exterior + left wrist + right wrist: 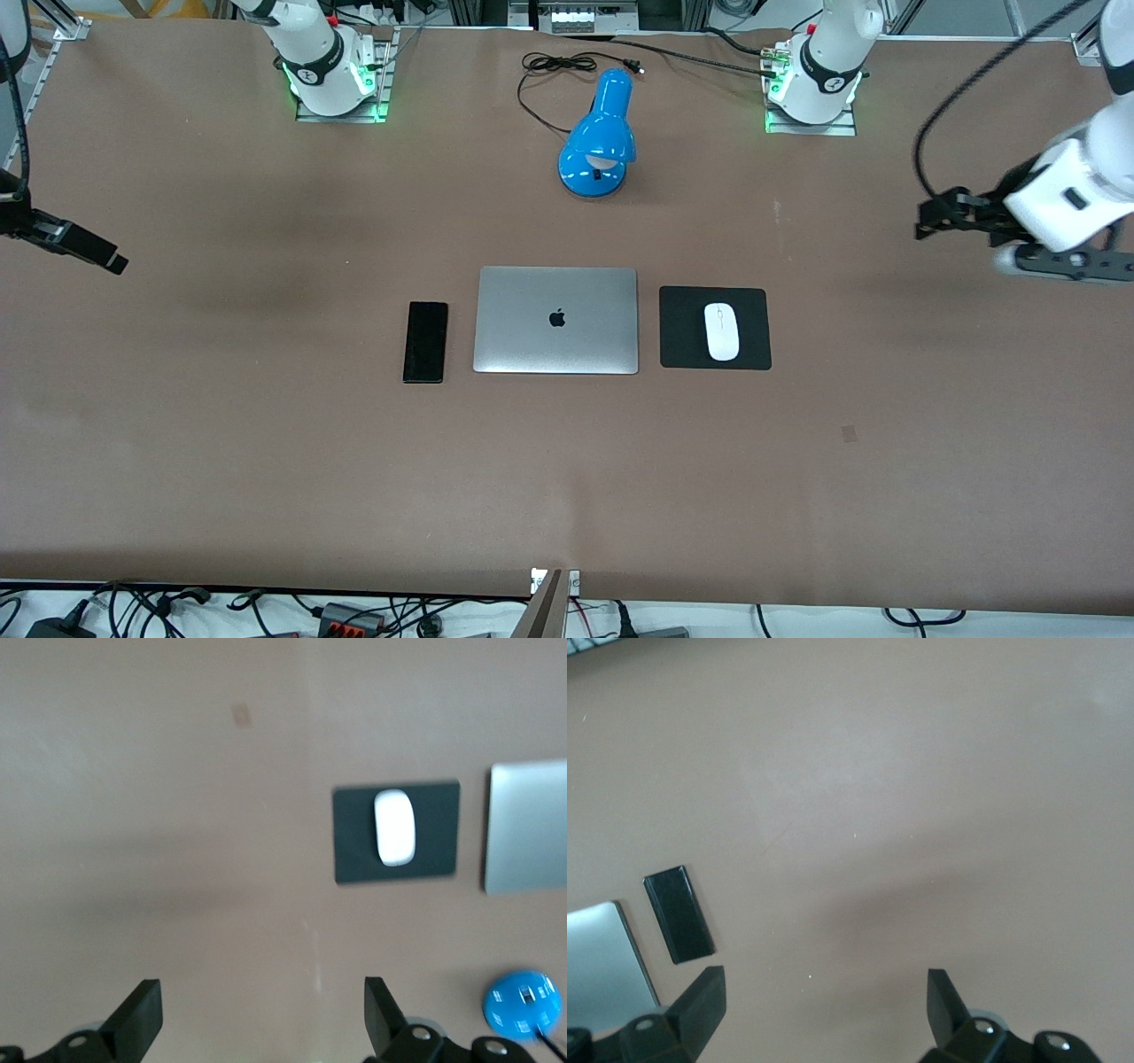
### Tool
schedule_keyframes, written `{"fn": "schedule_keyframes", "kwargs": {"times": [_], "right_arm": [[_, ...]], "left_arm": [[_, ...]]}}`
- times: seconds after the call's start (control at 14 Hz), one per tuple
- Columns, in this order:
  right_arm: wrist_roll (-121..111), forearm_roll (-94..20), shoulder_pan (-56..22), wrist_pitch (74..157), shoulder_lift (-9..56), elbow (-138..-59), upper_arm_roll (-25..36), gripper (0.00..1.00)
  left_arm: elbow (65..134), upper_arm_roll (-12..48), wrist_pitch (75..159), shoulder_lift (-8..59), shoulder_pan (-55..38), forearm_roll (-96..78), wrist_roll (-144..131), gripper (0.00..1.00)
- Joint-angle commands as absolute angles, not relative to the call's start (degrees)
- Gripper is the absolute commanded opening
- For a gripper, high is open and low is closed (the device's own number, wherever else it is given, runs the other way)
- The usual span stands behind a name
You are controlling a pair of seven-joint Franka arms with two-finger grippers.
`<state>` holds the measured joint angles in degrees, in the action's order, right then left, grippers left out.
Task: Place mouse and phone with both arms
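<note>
Looks basically done: mouse (722, 331) sits on the pad (682, 310) at the laptop's (556, 320) 3 o'clock, phone (425, 341) at 9. Left hand (257, 1014) and right hand (824, 1005) both apart, empty, over bare tabletop (266, 461) ends.

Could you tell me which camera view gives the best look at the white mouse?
The front view shows the mouse best: sharp, whole, lying on the black mouse pad beside the closed laptop. The left wrist view also shows it whole on the pad, but blurred. The right wrist view does not show it at all.
</note>
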<state>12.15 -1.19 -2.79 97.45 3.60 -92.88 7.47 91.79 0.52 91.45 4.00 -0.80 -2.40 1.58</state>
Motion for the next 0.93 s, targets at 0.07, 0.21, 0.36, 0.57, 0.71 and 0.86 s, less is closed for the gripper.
{"fn": "schedule_keyframes", "kwargs": {"times": [0.07, 0.21, 0.36, 0.57, 0.71, 0.86], "right_arm": [[10.11, -1.76, -3.52, 93.88, 0.7, -95.19, 7.38, 1.0], [6.09, -1.67, -3.52, 94.39, 0.62, -95.1, 7.56, 1.0], [4.66, -1.15, -3.6, 94.66, 0.62, -95.01, 7.38, 1.0], [-0.32, -1.4, -3.17, 94.84, 2.1, -93.35, 7.56, 1.0], [-1.58, -1.49, -2.72, 94.83, 2.2, -93.16, 7.73, 1.0], [-0.97, -1.49, -2.9, 94.75, 2.2, -93.08, 7.73, 1.0]], "left_arm": [[102.04, -2.99, 102.38, -3.33, -3.69, -2.29, 2.99, 1.0], [103.01, -2.03, 100.3, -4.39, -3.6, 1.3, 2.99, 1.0], [102.05, -1.76, 96.35, -4.05, -3.6, 1.58, 2.64, 1.0], [100.55, -1.76, 94.66, -3.69, -3.6, 1.58, 2.55, 1.0], [100.55, -1.76, 94.57, -3.78, -3.52, 1.58, 2.55, 1.0], [100.46, -1.67, 94.66, -3.69, -3.69, 1.67, 2.37, 1.0]]}}
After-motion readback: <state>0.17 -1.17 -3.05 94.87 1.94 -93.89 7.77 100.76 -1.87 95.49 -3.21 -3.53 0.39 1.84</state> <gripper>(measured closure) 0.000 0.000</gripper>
